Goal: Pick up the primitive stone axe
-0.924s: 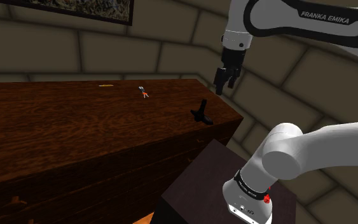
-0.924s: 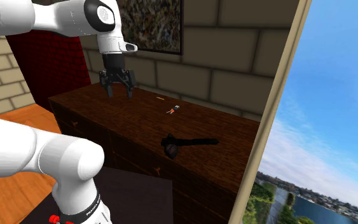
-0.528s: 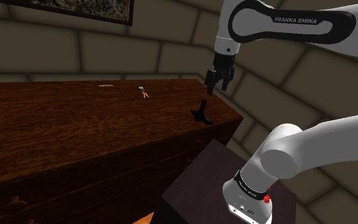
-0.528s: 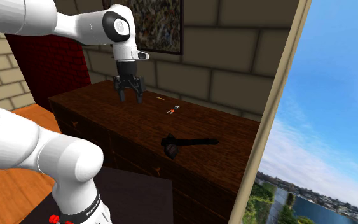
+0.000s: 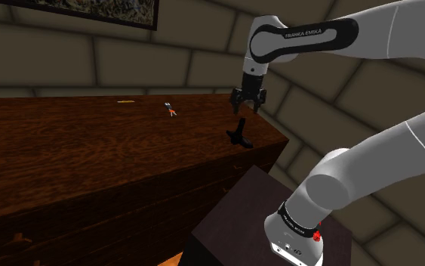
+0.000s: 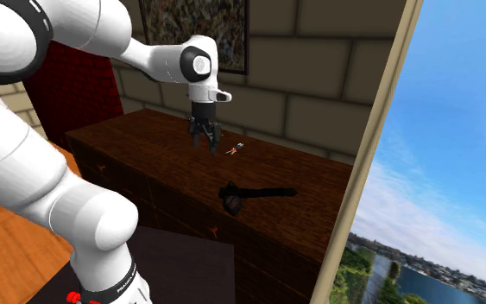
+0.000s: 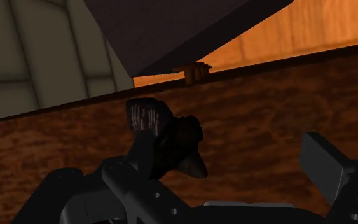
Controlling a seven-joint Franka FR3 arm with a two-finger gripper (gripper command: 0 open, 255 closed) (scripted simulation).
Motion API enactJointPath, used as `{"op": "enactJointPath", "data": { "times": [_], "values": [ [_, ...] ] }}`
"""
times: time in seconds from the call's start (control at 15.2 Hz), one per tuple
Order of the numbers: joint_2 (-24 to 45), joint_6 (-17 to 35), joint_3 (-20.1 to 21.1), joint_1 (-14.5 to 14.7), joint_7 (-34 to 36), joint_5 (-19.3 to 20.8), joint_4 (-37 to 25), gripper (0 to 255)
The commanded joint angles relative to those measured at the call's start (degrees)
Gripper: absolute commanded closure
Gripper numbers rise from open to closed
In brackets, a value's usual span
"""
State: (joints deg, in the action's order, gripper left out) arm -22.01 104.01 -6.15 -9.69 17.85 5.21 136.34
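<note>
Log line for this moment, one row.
phase: pre-grasp | hand: open, over axe, not touching | axe: lying on wooden cabinet, near its end

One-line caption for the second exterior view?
Open pincer hovers over the wooden cabinet, apart from the dark axe lying near its edge.

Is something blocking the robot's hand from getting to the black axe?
No, nothing visible. The open hand hangs above the axe on the wooden top, with only air between.
</note>
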Motion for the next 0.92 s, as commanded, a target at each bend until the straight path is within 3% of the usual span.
{"op": "enactJointPath", "data": {
  "times": [0.0, 0.86],
  "values": [
    [3.5, 3.2, -1.3, -1.3, 1.8, -0.4, -0.5, 0],
    [26.7, 18.0, -9.0, -8.6, 9.6, -8.0, -9.0, 0]
  ]
}}
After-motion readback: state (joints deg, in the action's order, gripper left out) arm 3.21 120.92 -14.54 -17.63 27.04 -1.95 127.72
